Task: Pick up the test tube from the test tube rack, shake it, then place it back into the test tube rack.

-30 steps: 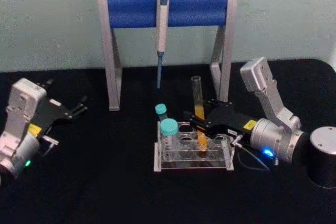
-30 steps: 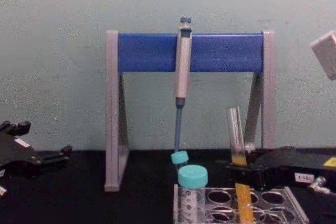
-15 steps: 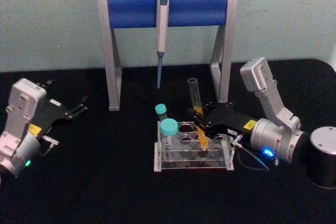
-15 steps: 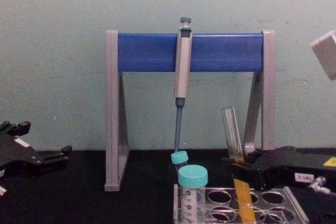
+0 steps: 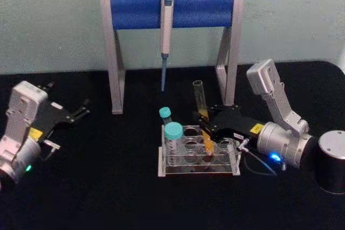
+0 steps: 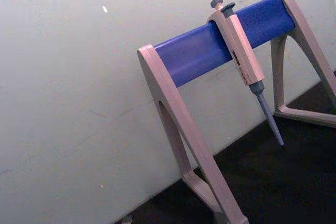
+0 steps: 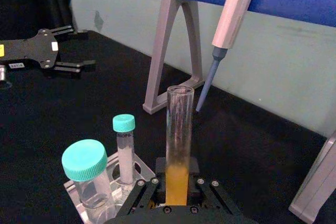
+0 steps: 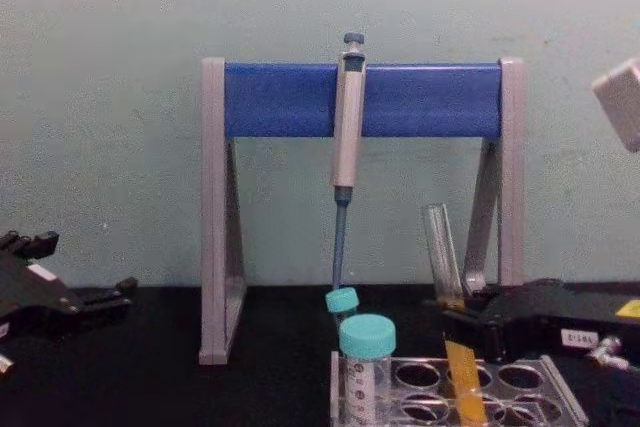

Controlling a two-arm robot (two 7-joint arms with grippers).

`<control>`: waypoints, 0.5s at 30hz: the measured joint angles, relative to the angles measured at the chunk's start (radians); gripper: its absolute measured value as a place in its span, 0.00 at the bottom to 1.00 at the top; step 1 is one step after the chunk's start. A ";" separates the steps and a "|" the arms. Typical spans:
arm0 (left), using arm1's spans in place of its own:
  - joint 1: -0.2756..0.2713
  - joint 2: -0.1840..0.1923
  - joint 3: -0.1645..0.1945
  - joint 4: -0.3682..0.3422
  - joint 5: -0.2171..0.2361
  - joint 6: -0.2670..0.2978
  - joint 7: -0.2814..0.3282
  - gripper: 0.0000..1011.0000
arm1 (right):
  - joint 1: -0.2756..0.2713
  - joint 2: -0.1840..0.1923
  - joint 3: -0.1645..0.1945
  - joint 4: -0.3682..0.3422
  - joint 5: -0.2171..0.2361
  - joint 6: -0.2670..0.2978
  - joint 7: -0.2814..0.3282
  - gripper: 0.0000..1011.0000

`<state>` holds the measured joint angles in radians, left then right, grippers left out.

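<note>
The test tube [image 5: 200, 99] is leaning slightly, its lower end sitting in a hole of the test tube rack [image 5: 198, 170], with the right gripper [image 5: 206, 123] clamping its middle. The left gripper [image 5: 82, 111] is hanging well aside, fingers apart, over the black table [image 5: 108, 187] fronting a pale green wall [image 5: 54, 25].
</note>
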<state>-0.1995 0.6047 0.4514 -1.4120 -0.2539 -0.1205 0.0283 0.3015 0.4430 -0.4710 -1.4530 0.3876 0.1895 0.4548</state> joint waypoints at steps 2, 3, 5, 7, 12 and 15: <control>0.000 0.000 0.000 0.000 0.000 0.000 0.000 0.99 | -0.003 0.000 0.003 0.000 0.001 -0.010 0.000 0.23; 0.000 0.000 0.000 0.000 0.000 0.000 0.000 0.99 | -0.005 -0.001 0.006 -0.001 0.002 -0.015 0.001 0.23; 0.000 0.000 0.000 0.000 0.000 0.000 0.000 0.99 | -0.013 -0.001 0.013 -0.004 0.008 -0.031 0.003 0.23; 0.000 0.000 0.000 0.000 0.000 0.000 0.000 0.99 | -0.018 -0.001 0.018 -0.006 0.012 -0.041 0.004 0.23; 0.000 0.000 0.000 0.000 0.000 0.000 0.000 0.99 | -0.039 -0.001 0.036 -0.015 0.026 -0.085 0.008 0.23; 0.000 0.000 0.000 0.000 0.000 0.000 0.000 0.99 | -0.052 -0.001 0.048 -0.020 0.037 -0.111 0.012 0.23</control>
<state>-0.1995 0.6047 0.4514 -1.4120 -0.2539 -0.1205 0.0283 0.2500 0.4415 -0.4231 -1.4726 0.4242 0.0783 0.4671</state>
